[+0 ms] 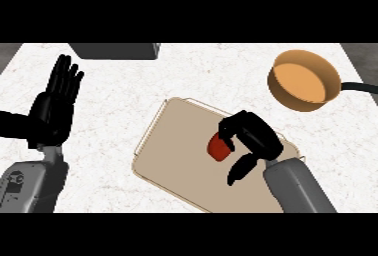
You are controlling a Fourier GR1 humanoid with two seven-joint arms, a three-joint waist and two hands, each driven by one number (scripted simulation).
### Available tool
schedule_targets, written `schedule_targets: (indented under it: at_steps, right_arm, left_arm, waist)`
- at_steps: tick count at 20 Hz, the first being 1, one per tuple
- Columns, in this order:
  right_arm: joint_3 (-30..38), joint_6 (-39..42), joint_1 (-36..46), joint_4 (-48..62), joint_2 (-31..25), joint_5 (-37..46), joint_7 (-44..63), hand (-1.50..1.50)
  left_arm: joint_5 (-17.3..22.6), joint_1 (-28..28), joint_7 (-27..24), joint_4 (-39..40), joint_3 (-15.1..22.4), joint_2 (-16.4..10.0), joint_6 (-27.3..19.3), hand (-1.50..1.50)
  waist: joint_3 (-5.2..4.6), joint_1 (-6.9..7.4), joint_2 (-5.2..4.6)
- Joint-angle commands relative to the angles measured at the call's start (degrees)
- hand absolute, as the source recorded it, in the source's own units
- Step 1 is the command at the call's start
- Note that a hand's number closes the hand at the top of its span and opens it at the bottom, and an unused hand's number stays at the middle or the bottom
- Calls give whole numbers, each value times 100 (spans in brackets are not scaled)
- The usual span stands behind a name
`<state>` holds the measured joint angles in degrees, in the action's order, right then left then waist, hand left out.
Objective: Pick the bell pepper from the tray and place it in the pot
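Right hand (255, 135) not yet closed around the red bell pepper (217, 148) at the tray (173, 150)

The fingers, with the thumb apart, curl over the pepper, which shows above the tan tray's middle; whether it touches the tray cannot be told; the orange pot (303, 82) stands well apart at the counter's (214, 75) upper right, its dark handle pointing right; the left hand (57, 100) rests open at the left, fingers up.

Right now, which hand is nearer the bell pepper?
Right. The right hand's fingers curl over the bell pepper on the tray, touching it. The left hand rests open, fingers up, at the view's left, well off the tray.
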<state>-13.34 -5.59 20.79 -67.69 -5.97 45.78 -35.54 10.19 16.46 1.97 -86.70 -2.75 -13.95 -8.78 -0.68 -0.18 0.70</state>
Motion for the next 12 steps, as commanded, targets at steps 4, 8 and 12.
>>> schedule_targets:
  at_steps: [4,8,12]
  right_arm:
    - [-735,135,948,244,582,1336,3426,150]
    - [-936,92,1707,-290,591,1107,5389,150]
    - [-1154,-27,2305,-661,595,1779,7213,150]
  left_arm:
    - [13,103,35,28,98,49,75,0]
    - [65,149,128,18,101,-8,174,0]
    - [-36,203,182,60,38,-32,16,0]
  waist:
    - [9,268,9]
    - [41,318,35]
    - [49,178,52]
